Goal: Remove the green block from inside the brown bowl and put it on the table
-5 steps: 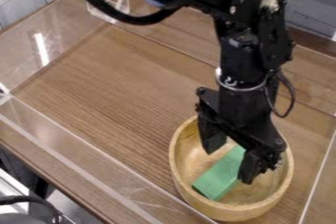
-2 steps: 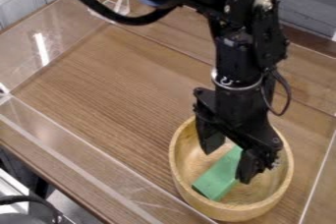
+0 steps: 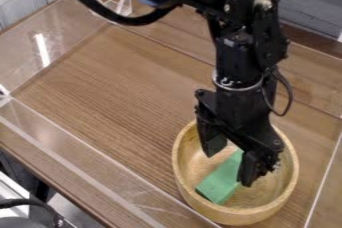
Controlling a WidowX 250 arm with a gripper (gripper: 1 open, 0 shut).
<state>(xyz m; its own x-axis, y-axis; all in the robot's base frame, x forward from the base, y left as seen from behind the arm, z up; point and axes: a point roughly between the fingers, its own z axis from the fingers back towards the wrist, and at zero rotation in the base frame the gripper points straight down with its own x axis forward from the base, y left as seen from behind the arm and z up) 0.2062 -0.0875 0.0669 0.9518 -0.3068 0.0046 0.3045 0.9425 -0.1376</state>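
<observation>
The brown bowl (image 3: 191, 194) sits on the table (image 3: 120, 82) at the lower right. Inside it lies the green block (image 3: 222, 180), leaning against the bowl's inner slope. My black gripper (image 3: 235, 160) points straight down into the bowl, jaws open, with one finger on either side of the block's upper end. The fingers are not closed on the block. The block's top end is partly hidden behind the fingers.
Low clear plastic walls (image 3: 54, 122) edge the table on the left and front. The black arm (image 3: 241, 32) rises from the bowl toward the top of the view. Bare wood stretches left of the bowl.
</observation>
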